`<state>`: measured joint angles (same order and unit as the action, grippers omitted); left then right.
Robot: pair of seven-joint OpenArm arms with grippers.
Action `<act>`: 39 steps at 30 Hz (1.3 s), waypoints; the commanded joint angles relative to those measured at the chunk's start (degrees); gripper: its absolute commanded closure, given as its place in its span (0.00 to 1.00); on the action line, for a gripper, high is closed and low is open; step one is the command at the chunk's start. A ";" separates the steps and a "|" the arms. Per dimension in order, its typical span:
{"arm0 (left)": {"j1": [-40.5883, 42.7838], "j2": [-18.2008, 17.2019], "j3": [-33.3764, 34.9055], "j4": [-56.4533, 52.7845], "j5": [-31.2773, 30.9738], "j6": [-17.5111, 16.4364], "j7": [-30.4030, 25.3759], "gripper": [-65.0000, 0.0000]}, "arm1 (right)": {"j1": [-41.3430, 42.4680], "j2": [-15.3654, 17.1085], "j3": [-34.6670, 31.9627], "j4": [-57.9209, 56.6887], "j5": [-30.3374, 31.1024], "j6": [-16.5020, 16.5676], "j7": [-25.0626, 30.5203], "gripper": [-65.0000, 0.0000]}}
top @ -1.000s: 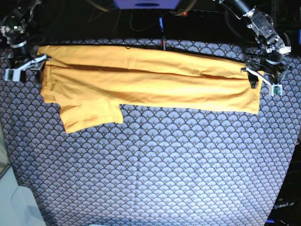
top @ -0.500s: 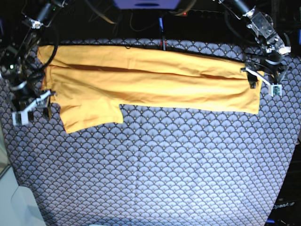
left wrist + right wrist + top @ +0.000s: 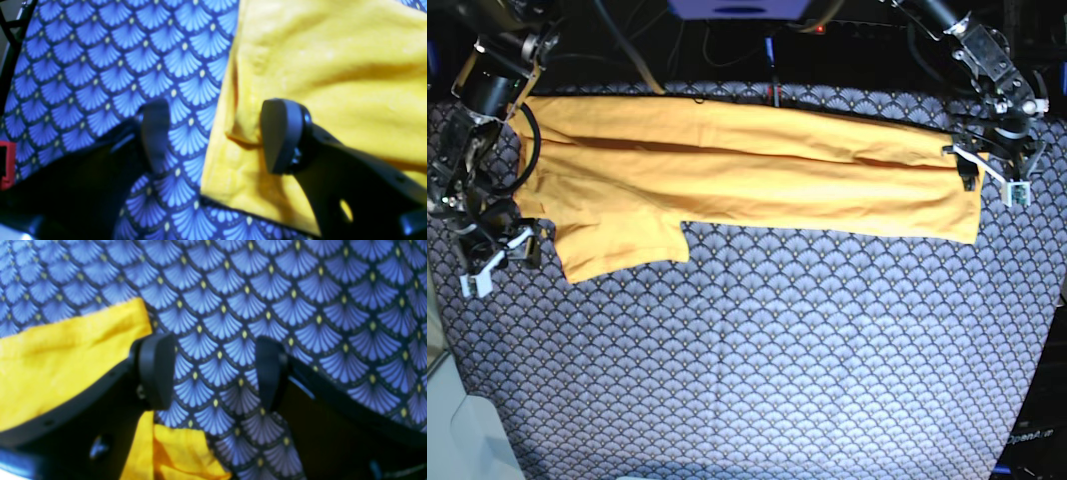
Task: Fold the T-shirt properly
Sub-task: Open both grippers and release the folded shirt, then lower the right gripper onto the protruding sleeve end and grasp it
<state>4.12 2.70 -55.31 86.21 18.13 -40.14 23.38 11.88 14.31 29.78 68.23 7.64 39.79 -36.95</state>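
Orange-yellow cotton T-shirt [image 3: 737, 170]: soft, light, easily bunched; best pinched at hemmed corners, frame right. Left gripper [image 3: 213, 136] and right gripper [image 3: 213, 370] fingers are spread, empty.

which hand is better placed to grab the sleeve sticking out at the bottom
Right. The right hand hangs open just beside the sleeve of the shirt. The left hand sits at the opposite end, over the far edge.

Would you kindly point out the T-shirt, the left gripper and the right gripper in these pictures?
T-shirt [image 3: 757, 175], base view, on the middle of the folded body.
Left gripper [image 3: 213, 136], left wrist view, midway between its open fingertips, at the shirt's edge.
Right gripper [image 3: 215, 371], right wrist view, midway between its open fingertips, over patterned cloth.
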 commanded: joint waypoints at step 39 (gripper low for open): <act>-0.74 -0.55 0.06 1.04 -0.68 0.14 -1.27 0.35 | 5.66 0.16 -13.38 -10.16 0.76 0.21 5.70 0.40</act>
<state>3.99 2.74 -55.31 86.21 18.17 -40.27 23.40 16.51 13.82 16.34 57.43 7.99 39.81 -30.83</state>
